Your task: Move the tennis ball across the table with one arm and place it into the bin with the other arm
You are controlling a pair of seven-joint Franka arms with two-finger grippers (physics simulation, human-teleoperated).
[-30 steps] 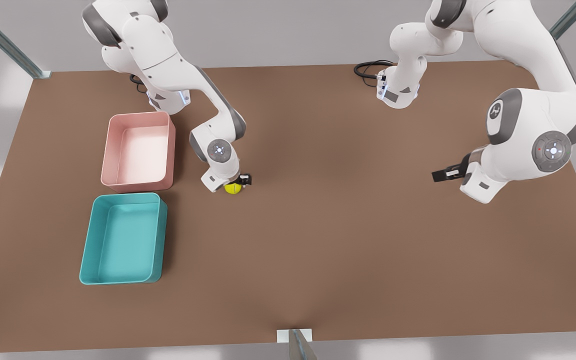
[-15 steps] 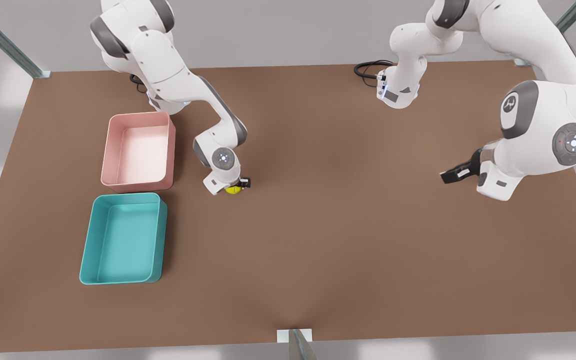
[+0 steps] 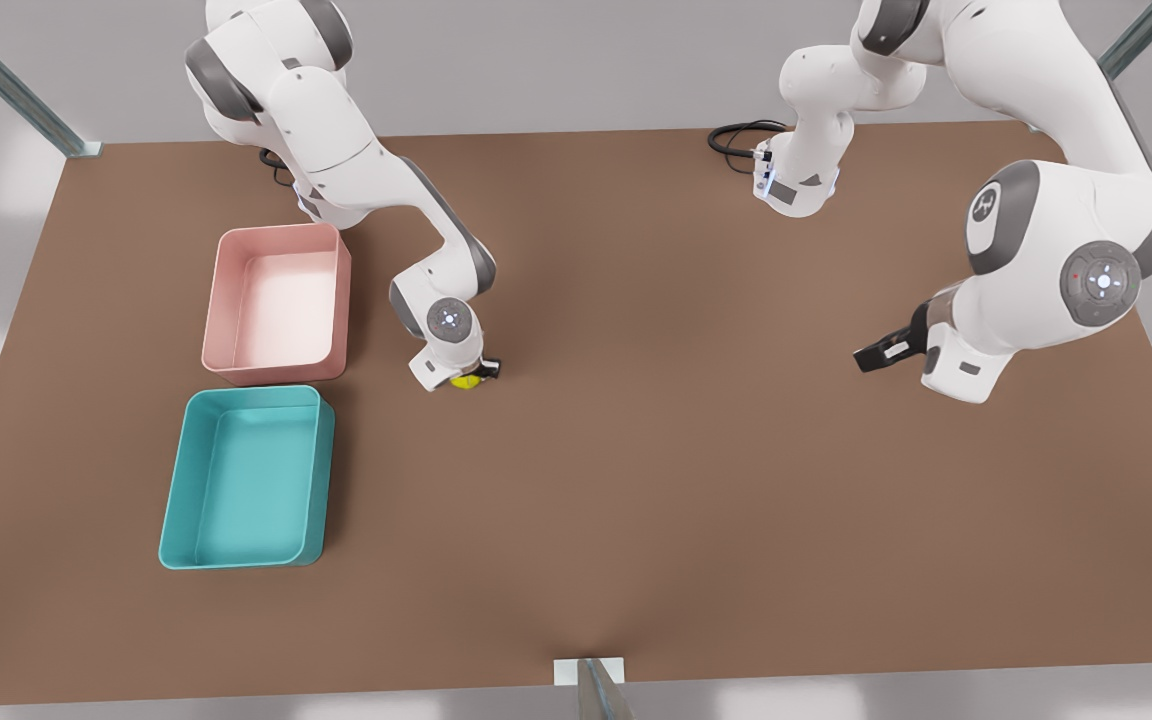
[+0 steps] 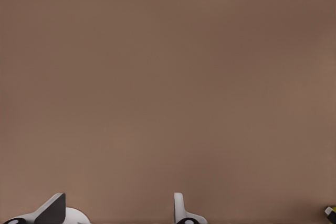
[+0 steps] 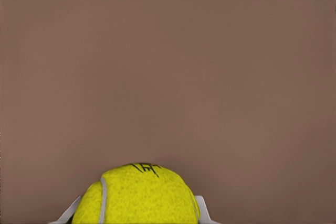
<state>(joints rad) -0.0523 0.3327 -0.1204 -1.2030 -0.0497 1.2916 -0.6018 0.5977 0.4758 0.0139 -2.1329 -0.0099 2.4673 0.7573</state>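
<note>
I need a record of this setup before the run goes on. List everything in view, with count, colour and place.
ball: one, yellow-green, mid-table, right of the pink tray in the front view
bin: one, teal, front view's left, nearer the camera
pink tray: one, behind the bin
table: one, brown
cables: two, black, far edge
right pincer: around the ball
left pincer: open, above bare table, front view's right, waiting
</note>
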